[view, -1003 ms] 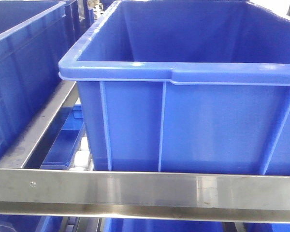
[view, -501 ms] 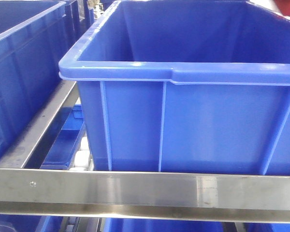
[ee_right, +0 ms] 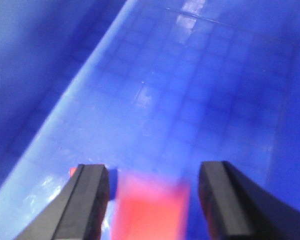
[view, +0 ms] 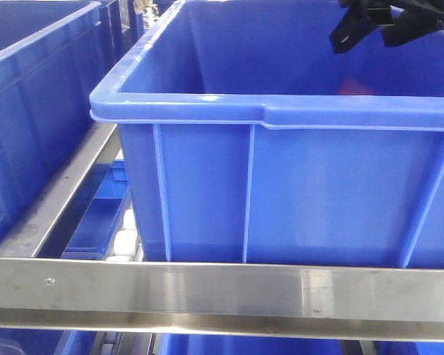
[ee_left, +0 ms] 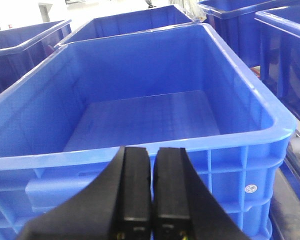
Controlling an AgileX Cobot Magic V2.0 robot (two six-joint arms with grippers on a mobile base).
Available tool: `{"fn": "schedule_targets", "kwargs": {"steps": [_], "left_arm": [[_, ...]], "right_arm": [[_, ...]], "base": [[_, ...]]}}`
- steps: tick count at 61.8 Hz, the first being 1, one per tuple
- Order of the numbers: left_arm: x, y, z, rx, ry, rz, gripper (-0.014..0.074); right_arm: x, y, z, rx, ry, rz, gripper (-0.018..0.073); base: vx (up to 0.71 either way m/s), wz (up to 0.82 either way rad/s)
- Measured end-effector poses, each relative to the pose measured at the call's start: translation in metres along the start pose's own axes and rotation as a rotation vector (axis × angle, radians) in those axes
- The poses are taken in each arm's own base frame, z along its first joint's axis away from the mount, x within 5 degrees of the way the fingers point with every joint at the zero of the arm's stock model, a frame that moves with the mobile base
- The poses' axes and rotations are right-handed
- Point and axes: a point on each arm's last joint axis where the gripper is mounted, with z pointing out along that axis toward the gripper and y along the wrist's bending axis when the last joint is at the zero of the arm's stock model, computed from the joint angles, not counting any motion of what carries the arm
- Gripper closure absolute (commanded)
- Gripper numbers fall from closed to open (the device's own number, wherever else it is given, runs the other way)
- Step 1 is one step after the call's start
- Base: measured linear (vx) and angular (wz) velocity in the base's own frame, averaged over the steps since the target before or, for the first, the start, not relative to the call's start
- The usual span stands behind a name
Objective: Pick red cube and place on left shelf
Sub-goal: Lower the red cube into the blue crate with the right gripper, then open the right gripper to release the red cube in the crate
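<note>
Bright blue is being shown by the tub, a faint square grid pattern by its floor. Red is being shown by the red cube. Black is being shown by the right end effector and the left end effector; silver-grey by the metal rail.

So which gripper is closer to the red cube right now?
Right. The right gripper is open inside the blue tub, its fingers above the red cube. The left gripper is shut, outside another, empty tub, with no cube in its view.
</note>
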Motion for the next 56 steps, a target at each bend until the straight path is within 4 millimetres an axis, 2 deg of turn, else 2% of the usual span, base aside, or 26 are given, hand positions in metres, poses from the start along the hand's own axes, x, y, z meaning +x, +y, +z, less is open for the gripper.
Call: {"fn": "schedule_targets", "kwargs": {"steps": [13,18,27,30,38,46,56], "left_arm": [[0.000,0.000,0.000,0.000,0.000,0.000,0.0491],[0.000,0.000,0.000,0.000,0.000,0.000,0.0491],[0.000,0.000,0.000,0.000,0.000,0.000,0.0491],[0.000,0.000,0.000,0.000,0.000,0.000,0.0491],[0.000,0.000,0.000,0.000,0.000,0.000,0.0491],[0.000,0.000,0.000,0.000,0.000,0.000,0.0491],[0.000,0.000,0.000,0.000,0.000,0.000,0.0491]], "right_arm": [[-0.002,0.000,0.000,-0.002,-0.013,0.000,0.0076],[-0.002,0.000,-0.001,-0.002,-0.015,0.000,0.0182],[-0.005,0.000,-0.016,-0.002,-0.052,0.001,0.0526],[-0.006,0.000,-0.025,-0.003,-0.074,0.001,0.0486],[-0.003,0.000,-0.056,-0.009,-0.172,0.002,0.0505],[0.008,-0.002,-0.085,-0.010,-0.259,0.004,0.0505],[0.028,-0.003,-0.107,-0.007,-0.291,0.006,0.0505]], "base": [[-0.01,0.08],[0.00,0.00],[0.00,0.00],[0.00,0.00],[0.00,0.00],[0.00,0.00],[0.00,0.00]]}}
